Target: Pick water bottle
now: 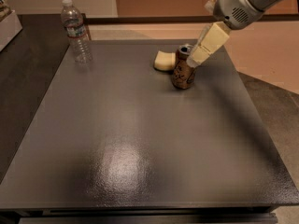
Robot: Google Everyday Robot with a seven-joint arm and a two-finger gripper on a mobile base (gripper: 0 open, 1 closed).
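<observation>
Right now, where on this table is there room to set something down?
The near half of the table is bare, as is the stretch between the water bottle, far left, and the can. Crowded: far right, where the gripper hangs by the can and sponge.

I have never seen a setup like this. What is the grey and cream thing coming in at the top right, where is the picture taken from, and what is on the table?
That is a robot's arm, reaching in from the upper right. The cream piece at its end is its tool, the part that grasps things. It holds nothing and hangs by the top of a brown drink can; whether it touches the can I cannot tell. There is only one camera, looking down at the dark table from its near edge. Beside the can lies a pale yellow block, perhaps a sponge. At the back left corner a clear water bottle with a white cap stands upright. That bottle is what the robot is meant to pick up, and the tool is not near it yet.
</observation>
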